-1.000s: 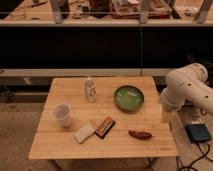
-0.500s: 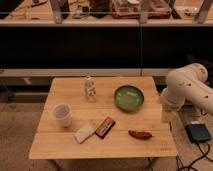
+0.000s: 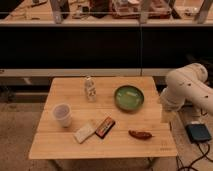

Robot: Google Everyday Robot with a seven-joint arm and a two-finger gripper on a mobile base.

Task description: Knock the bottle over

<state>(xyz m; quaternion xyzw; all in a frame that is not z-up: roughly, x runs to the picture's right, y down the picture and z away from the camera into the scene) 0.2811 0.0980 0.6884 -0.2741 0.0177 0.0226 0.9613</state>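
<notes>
The bottle (image 3: 89, 88) stood upright near the back of the table (image 3: 65, 150), since the gripper (image 3: 166, 114) hung well apart at the right edge, open or closed I could not tell.

Matt wooden table (image 3: 65, 145); clear plastic bottle (image 3: 89, 88); glossy green bowl (image 3: 129, 97); smooth white-shelled gripper (image 3: 166, 116) hanging just off the table's right edge.

Looks like a robotics lab or test room. Small wooden bench (image 3: 55, 147) on speckled floor (image 3: 17, 130). White robot arm (image 3: 187, 87) at right, its claw (image 3: 166, 116) hanging just beside the bench's right edge. Cluttered work shelves (image 3: 125, 10) above dark panels behind. Black box (image 3: 199, 133) with cable on the floor.
</notes>
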